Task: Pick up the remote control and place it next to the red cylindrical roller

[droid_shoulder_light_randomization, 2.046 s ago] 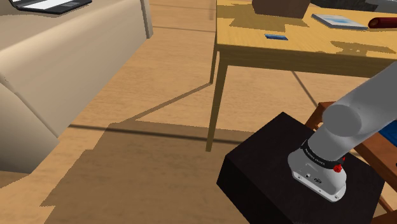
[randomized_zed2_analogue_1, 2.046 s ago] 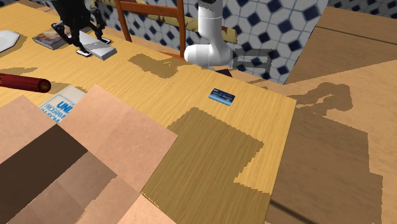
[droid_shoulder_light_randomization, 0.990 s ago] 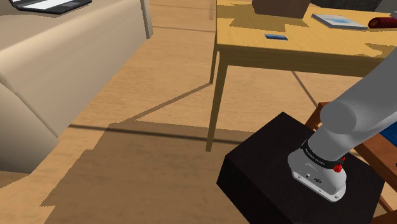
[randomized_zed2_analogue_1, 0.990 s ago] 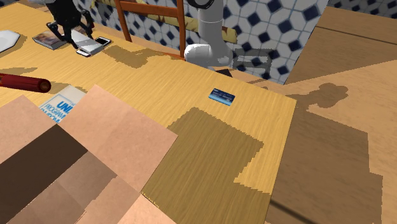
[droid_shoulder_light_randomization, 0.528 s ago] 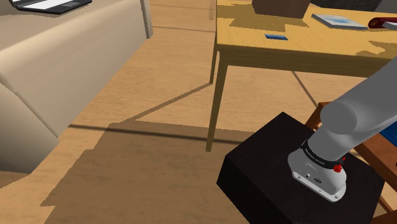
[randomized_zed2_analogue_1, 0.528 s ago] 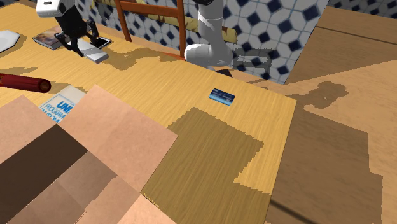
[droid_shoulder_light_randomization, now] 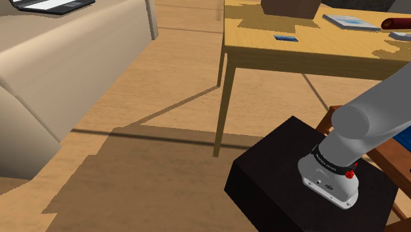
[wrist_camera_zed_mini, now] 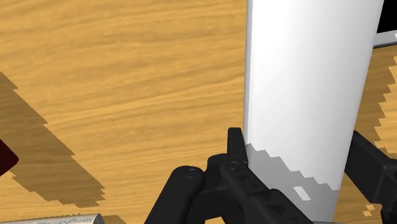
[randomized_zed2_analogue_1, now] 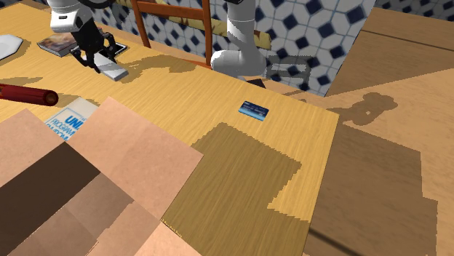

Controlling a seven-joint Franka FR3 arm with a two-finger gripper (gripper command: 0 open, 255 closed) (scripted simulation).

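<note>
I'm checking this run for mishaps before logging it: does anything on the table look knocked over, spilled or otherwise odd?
Nothing stands out. The remote control is clasped in the pincer, as a carry would need. The red roller and the blue card lie flat on the table.

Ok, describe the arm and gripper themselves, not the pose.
The arm is smooth white rounded links. Near its base is a black band with white lettering and a red button. The gripper is all black, two fingers on a white block.
</note>
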